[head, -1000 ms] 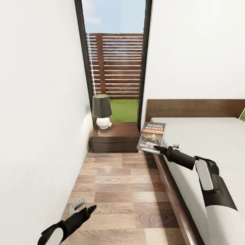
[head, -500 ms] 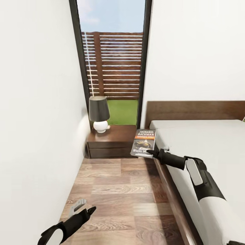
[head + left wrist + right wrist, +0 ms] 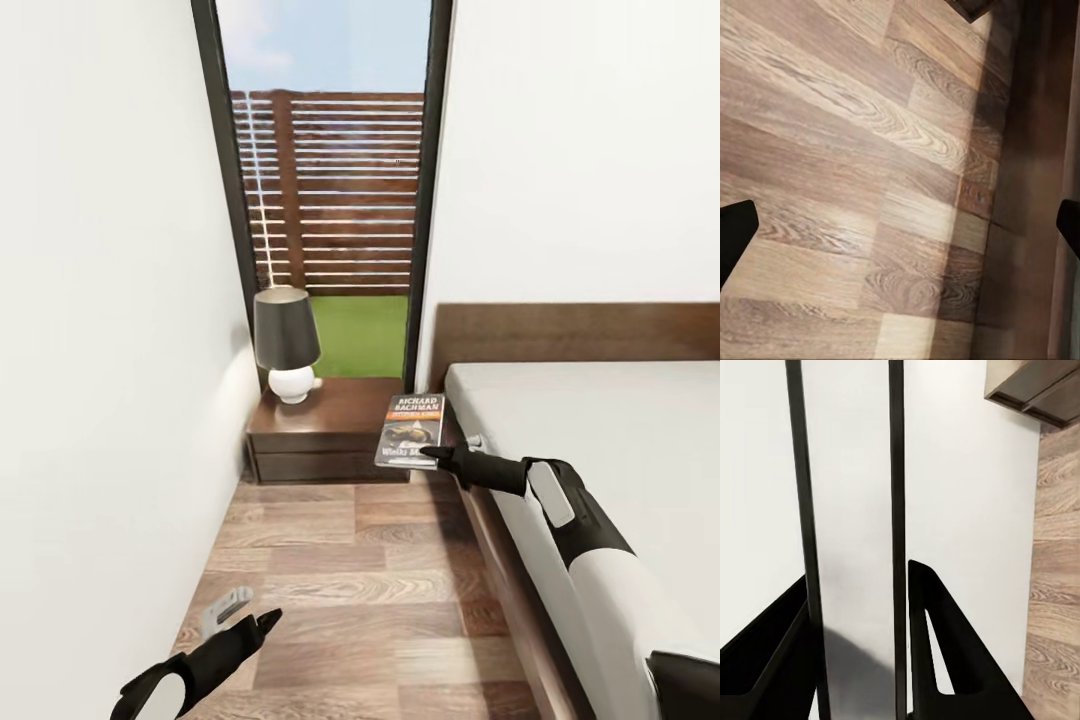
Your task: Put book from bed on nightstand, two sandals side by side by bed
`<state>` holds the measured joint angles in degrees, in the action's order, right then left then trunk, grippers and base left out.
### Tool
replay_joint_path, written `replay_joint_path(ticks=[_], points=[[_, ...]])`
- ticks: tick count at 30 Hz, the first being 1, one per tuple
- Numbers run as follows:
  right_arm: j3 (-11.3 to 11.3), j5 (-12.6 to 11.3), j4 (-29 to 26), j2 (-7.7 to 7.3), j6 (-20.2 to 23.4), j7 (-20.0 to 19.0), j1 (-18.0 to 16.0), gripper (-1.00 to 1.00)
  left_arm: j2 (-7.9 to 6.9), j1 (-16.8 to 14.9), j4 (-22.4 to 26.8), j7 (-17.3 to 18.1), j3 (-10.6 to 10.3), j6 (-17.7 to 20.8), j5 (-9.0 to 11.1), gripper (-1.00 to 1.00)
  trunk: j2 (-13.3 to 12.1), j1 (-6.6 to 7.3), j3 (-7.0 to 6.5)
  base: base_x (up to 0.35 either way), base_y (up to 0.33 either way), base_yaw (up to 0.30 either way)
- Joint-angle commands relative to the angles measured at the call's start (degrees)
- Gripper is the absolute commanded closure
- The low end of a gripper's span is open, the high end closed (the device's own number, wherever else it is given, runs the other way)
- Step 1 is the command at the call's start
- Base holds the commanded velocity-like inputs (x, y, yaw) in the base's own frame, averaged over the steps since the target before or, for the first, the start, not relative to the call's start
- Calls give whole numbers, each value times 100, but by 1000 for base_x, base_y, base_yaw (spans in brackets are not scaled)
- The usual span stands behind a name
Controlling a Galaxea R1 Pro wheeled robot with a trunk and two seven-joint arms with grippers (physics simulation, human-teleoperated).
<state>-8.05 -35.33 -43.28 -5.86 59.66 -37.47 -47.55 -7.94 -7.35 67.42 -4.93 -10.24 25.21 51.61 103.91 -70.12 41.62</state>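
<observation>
My right gripper (image 3: pixel 432 455) is shut on the lower edge of the dark book (image 3: pixel 410 430), whose white "RICHARD BACHMAN" lettering faces me. The book hangs tilted in the air over the right edge of the dark-brown nightstand (image 3: pixel 325 432), beside the bed (image 3: pixel 600 420). In the right wrist view the book (image 3: pixel 851 547) stands edge-on between the two black fingers (image 3: pixel 945 660). Low over the plank floor at the near left, my left gripper (image 3: pixel 245 612) is open and holds nothing. The blue sandals are out of view.
A lamp (image 3: pixel 287 340) with a dark shade stands on the nightstand's left half. A white wall (image 3: pixel 100 350) closes the left side, and the tall glass window (image 3: pixel 325 200) stands behind. The floor strip (image 3: pixel 350 580) between wall and bed frame is narrow.
The view has moved closer to the nightstand. My right gripper has carried the book leftward, from over the mattress corner to the nightstand's right edge. The left arm holds its pose.
</observation>
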Motion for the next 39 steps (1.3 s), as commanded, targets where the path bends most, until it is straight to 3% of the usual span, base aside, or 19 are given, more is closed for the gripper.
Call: replay_joint_path(ticks=[1,14,22,39], points=[[-18,-4,4,2,34,-44,-8,100,-6,-3,9,-52,-14,10,59,-100,3,-3,6,327,0,0],[204,0,416,49,34,-50,-128,100,-32,-3,-316,-58,-32,-32,43,-100,3,-3,6,327,0,0],[234,11,624,80,34,-42,-139,100,-17,-2,-784,-55,-57,-70,40,-100,3,-3,6,327,0,0],[252,18,825,91,34,-31,-140,100,-19,49,-1122,-59,-58,-99,18,-100,3,-3,6,326,0,0]])
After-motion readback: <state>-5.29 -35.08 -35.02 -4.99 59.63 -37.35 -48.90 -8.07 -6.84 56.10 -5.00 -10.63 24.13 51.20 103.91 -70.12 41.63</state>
